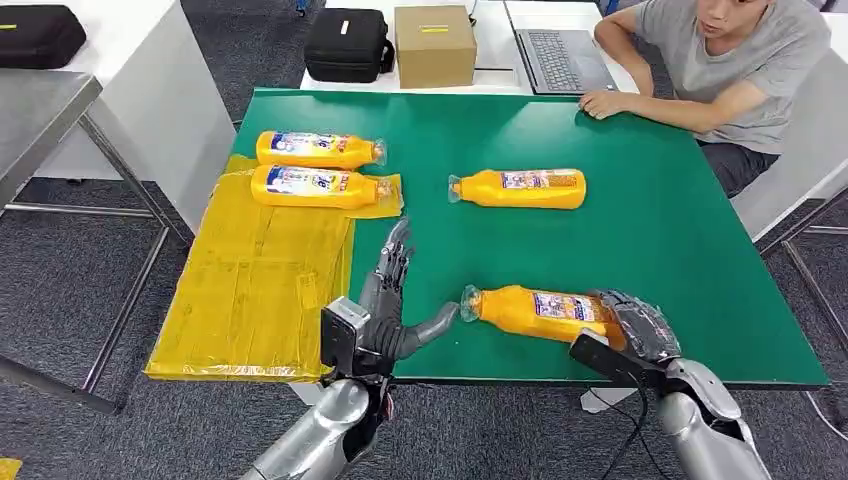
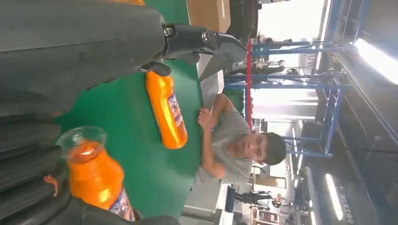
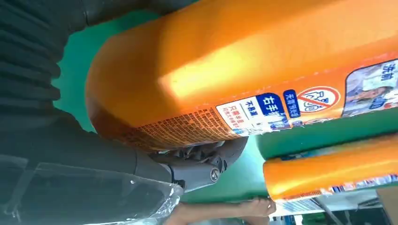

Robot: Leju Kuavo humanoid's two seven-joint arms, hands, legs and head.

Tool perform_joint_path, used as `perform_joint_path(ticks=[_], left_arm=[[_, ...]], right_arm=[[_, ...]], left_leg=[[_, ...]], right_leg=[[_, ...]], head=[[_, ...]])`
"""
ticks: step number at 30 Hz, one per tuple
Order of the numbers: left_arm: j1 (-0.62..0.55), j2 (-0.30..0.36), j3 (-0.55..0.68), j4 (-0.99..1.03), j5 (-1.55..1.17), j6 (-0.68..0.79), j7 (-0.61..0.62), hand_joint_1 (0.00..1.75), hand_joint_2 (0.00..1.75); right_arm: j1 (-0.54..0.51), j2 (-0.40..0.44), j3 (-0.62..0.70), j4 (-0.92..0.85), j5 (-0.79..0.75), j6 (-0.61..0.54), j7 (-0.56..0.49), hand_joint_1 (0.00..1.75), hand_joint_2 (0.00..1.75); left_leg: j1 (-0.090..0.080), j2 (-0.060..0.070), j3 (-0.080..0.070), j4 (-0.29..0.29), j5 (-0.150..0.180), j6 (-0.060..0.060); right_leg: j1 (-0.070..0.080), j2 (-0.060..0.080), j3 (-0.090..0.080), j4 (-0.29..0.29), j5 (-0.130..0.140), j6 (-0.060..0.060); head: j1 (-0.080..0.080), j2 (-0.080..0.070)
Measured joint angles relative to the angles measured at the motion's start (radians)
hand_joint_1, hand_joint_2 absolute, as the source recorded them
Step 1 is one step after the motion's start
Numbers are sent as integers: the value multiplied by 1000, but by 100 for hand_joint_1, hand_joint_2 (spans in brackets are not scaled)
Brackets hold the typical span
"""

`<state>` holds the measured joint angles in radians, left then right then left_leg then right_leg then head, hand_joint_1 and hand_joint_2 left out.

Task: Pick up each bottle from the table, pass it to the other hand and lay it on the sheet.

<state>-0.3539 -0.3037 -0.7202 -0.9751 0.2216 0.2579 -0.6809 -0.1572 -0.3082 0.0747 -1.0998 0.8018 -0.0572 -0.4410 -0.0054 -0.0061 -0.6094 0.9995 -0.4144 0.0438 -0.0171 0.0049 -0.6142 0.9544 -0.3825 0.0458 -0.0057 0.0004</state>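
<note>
My right hand (image 1: pixel 640 328) grips the base end of an orange bottle (image 1: pixel 535 312) near the table's front edge; up close, the bottle (image 3: pixel 244 61) rests against the thumb (image 3: pixel 202 168). My left hand (image 1: pixel 392 305) stands open just left of its clear cap, fingers up and thumb toward the cap, holding nothing. In the left wrist view that cap end (image 2: pixel 89 171) lies close to the left hand (image 2: pixel 70 61). A second orange bottle (image 1: pixel 520 188) (image 2: pixel 166 110) lies mid-table. Two more bottles (image 1: pixel 318 150) (image 1: pixel 315 187) lie at the far end of the yellow sheet (image 1: pixel 255 285).
The green table (image 1: pixel 680 250) has a person seated at its far right corner, one hand (image 1: pixel 603 102) resting on it. Behind it stand a laptop (image 1: pixel 560 55), a cardboard box (image 1: pixel 434 45) and a black bag (image 1: pixel 347 45). A grey table (image 1: pixel 40 110) stands to the left.
</note>
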Motion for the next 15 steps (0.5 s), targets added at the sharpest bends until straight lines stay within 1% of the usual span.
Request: perform_joint_path(ticks=[7,11,13,15], left_arm=[[0,-4,-4,1,0,25,0,0,175],[1,-4,-4,9,12,29,-13,0,175],[1,-4,-4,13,19,31,-17,0,175],[2,-4,-4,14,10,66,-19,0,175]], right_arm=[[-7,67,-72,-21,-240,-30,-86,175,175],[-9,89,-95,-21,-316,-50,-136,175,175],[-9,103,-106,-21,-379,-56,-179,175,175],[-9,120,-120,-21,-449,-83,-229,175,175]], left_leg=[[0,0,0,0,0,0],[0,0,0,0,0,0],[0,0,0,0,0,0],[0,0,0,0,0,0]], right_leg=[[0,0,0,0,0,0],[0,0,0,0,0,0],[0,0,0,0,0,0],[0,0,0,0,0,0]], head=[[0,0],[0,0],[0,0],[0,0]])
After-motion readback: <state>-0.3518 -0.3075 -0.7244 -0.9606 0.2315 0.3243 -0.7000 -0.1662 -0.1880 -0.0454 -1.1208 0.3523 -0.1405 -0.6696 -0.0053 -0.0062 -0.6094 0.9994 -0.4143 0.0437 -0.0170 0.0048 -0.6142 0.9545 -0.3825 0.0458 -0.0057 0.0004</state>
